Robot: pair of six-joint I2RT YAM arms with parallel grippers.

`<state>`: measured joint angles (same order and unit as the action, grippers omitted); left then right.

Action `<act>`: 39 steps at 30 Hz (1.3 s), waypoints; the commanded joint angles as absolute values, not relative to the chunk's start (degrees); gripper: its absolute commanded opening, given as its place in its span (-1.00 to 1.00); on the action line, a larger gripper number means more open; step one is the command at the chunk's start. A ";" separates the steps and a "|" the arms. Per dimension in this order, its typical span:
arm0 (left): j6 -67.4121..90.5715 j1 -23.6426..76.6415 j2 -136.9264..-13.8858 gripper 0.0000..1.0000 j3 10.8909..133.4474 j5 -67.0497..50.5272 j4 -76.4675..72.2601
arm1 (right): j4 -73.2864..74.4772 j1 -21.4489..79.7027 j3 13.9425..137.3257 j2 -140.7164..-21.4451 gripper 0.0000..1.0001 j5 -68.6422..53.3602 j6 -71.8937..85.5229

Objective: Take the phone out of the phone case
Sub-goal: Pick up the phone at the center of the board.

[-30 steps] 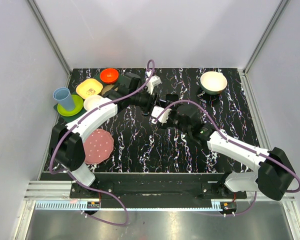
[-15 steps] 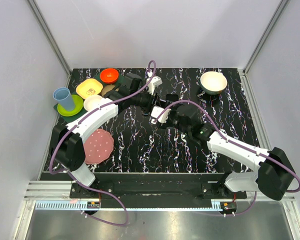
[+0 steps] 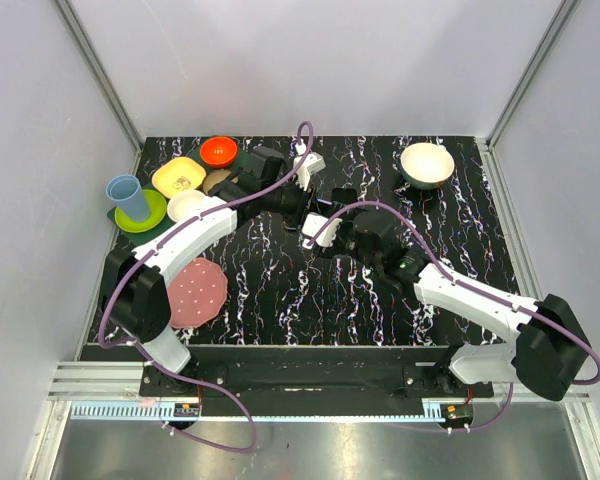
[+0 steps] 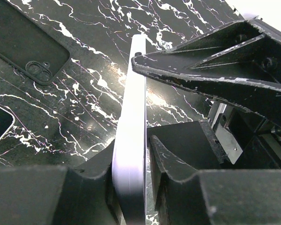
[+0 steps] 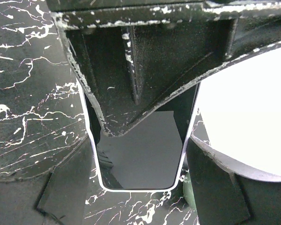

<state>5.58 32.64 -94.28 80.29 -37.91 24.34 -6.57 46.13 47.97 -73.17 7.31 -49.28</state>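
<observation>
A phone with a pale rim and black screen [image 3: 313, 224] is held above the table between both grippers. My left gripper [image 3: 302, 212] is closing on its flat faces; in the left wrist view the phone [image 4: 131, 108] stands edge-on between my fingers [image 4: 131, 157]. My right gripper [image 3: 326, 238] is shut across its long edges; in the right wrist view the screen [image 5: 140, 150] fills the gap between my fingers [image 5: 136, 159]. An empty black phone case [image 4: 28, 49] with a camera cut-out lies flat on the table beyond.
At the back left stand a red bowl [image 3: 219, 151], a yellow dish [image 3: 178, 177], a small white bowl [image 3: 187, 205] and a blue cup [image 3: 128, 196] on a green plate. A pink plate [image 3: 195, 290] lies front left. A white bowl [image 3: 427, 164] sits back right.
Both grippers and the phone have shifted only slightly; my left gripper has closed further towards the phone.
</observation>
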 commanded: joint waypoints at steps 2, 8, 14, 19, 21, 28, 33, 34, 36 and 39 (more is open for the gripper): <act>4.57 33.40 -94.04 -0.52 82.00 -36.74 23.02 | -13.36 46.85 49.04 -72.42 -1.00 9.05 -50.54; 3.69 33.93 -94.31 -0.90 82.35 -35.95 23.47 | -13.45 46.76 49.04 -72.16 -0.99 9.14 -50.63; 2.99 34.10 -93.87 -1.00 82.62 -34.28 24.08 | -12.40 46.85 49.22 -71.28 -0.46 8.62 -50.45; 1.41 34.01 -92.03 -1.00 83.06 -32.08 25.40 | -7.32 46.85 50.45 -68.91 0.45 6.95 -49.05; 0.70 33.49 -91.06 -1.00 82.79 -31.82 25.49 | -4.58 46.76 51.32 -67.07 0.58 4.40 -48.52; 1.05 28.22 -84.91 -1.00 79.72 -35.06 23.65 | 7.11 43.08 53.61 -61.35 0.96 -7.01 -42.37; 2.99 22.86 -78.33 -1.00 74.45 -41.99 18.29 | 11.33 38.41 55.90 -57.22 0.99 -17.57 -36.14; 2.55 22.42 -77.35 -1.00 73.92 -42.71 18.11 | 11.86 37.89 56.16 -56.52 1.00 -18.54 -35.69; 1.06 21.27 -74.11 -1.00 71.73 -45.16 16.53 | 13.00 36.57 56.69 -54.94 1.00 -20.65 -35.07; 0.44 20.30 -68.23 -1.00 67.25 -44.57 11.88 | 13.88 35.34 57.04 -53.62 1.00 -21.18 -34.89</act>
